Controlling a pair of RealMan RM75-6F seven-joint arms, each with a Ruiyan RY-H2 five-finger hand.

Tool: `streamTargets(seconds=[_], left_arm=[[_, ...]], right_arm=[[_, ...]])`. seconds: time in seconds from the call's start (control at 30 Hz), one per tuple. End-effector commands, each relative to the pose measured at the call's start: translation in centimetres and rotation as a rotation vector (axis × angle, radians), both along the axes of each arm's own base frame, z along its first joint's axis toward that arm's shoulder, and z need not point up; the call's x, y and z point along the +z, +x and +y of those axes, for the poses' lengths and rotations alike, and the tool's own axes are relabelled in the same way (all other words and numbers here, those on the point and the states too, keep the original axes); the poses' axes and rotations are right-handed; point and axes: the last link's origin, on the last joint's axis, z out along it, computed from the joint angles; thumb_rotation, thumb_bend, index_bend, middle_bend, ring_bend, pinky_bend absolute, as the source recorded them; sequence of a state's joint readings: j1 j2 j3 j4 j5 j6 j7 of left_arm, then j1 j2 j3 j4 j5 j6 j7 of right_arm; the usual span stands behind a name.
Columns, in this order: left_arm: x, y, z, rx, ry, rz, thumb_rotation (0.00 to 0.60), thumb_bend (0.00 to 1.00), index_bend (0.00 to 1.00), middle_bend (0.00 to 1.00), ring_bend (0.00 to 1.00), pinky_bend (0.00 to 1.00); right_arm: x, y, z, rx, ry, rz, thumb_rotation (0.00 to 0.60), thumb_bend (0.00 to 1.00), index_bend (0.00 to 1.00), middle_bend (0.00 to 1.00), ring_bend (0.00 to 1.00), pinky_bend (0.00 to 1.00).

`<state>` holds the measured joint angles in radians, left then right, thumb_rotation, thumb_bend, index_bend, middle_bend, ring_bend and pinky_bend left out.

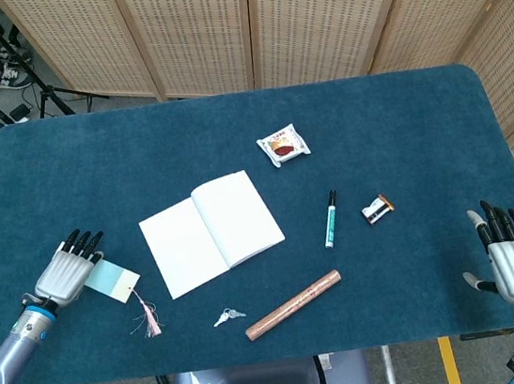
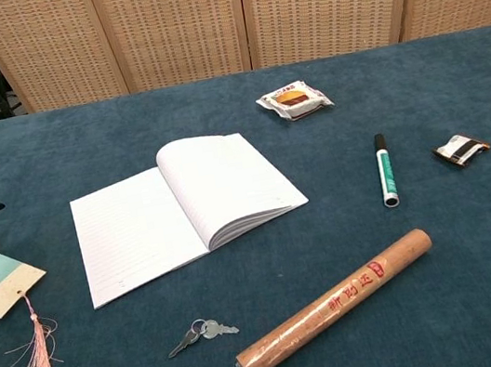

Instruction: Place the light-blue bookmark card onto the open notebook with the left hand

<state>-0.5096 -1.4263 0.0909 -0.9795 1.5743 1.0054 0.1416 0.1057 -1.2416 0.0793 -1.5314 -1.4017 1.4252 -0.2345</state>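
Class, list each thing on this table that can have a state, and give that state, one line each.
Notebook: open, flat, nothing on it.
Bookmark: on the cloth, under the left hand's fingers.
Marker: capped, lying flat.
Snack packet: sealed.
Right hand: open, empty.
Keys: flat.
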Motion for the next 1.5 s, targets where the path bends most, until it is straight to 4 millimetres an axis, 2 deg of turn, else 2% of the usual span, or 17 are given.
streamTargets(seconds=[0.03, 0.3, 0.43, 0.77, 0.87, 1.0, 1.5], left_arm=[[0.5, 0.4, 0.3, -0.008, 0.012, -0.015, 0.600, 0.29, 0.39, 0.00, 0.00, 0.00], [1.8, 2.7, 1.3, -0.063, 0.043, -0.044, 0.600, 0.28, 0.39, 0.00, 0.00, 0.00], [2.0, 4.9, 1.9, -0.110, 0.039, -0.056, 0.600, 0.28, 0.39, 0.00, 0.00, 0.00], [0.0, 10.9, 3.9, -0.247, -0.023, -0.082, 0.600, 0.27, 0.39, 0.00, 0.00, 0.00], [-0.7, 12.2, 4.5, -0.289, -0.042, -0.073, 0.600, 0.27, 0.39, 0.00, 0.00, 0.00], [-1.7, 12.9, 5.2, -0.330, -0.065, -0.044, 0.600, 0.27, 0.39, 0.00, 0.00, 0.00], [-4.5, 13.3, 8.1, -0.394, -0.174, -0.047, 0.600, 0.26, 0.39, 0.00, 0.00, 0.00]], right_arm=[[0.0, 0.0, 0.0, 0.000, 0.000, -0.001, 0.600, 0.16, 0.07, 0.00, 0.00, 0.00], [0.0, -0.1, -0.1, -0.006, 0.004, -0.002, 0.600, 0.16, 0.07, 0.00, 0.00, 0.00], [0.1, -0.2, -0.2, -0.011, 0.001, -0.008, 0.600, 0.16, 0.07, 0.00, 0.00, 0.00], [0.4, -0.7, -0.5, -0.028, -0.006, -0.021, 0.600, 0.16, 0.07, 0.00, 0.00, 0.00], [0.6, -0.9, -0.6, -0.036, -0.009, -0.025, 0.600, 0.16, 0.07, 0.00, 0.00, 0.00], [0.8, -1.2, -0.8, -0.047, -0.018, -0.029, 0.600, 0.16, 0.07, 0.00, 0.00, 0.00], [1.0, -3.0, -1.8, -0.132, -0.036, -0.015, 0.600, 0.16, 0.07, 0.00, 0.00, 0.00]])
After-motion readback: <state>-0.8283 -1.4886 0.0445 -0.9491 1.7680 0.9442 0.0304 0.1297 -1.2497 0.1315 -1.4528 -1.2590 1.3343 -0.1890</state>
